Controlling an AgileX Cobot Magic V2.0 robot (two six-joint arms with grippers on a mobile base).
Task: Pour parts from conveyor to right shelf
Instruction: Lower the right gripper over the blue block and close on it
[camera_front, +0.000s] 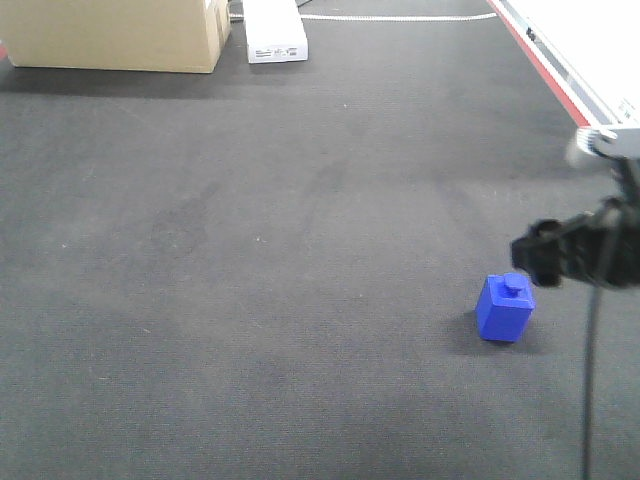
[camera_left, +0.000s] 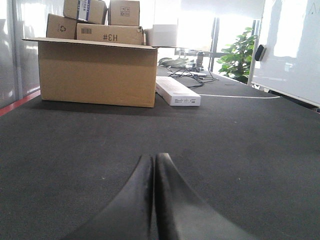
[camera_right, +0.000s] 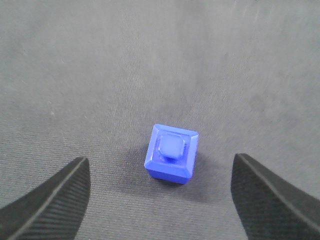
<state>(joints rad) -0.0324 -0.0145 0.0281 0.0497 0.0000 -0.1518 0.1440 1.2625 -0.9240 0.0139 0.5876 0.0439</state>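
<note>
The belt (camera_front: 250, 250) fills the scene, dark and felt-like, with a red edge on the far right. A large open carton (camera_left: 95, 75) stands at the far left, with a flat white box (camera_left: 177, 92) just right of it. The shelf is not in view.

The left claw (camera_left: 153, 165) is held well above the belt, pointing sideways, its fingers pressed together on nothing. The right claw (camera_right: 160, 162) hangs over the block (camera_right: 171, 154) with its fingers wide apart. The block sits upright at the near right of the belt, stud up.

The step looks like a pick. The block lies slightly skewed to the fingers, so the wrist should turn square to it. The claw should then drop centred and close on the flat sides below the stud.

Counts: one belt, one large carton with four smaller ones behind, one white box, two claws, one block.
</note>
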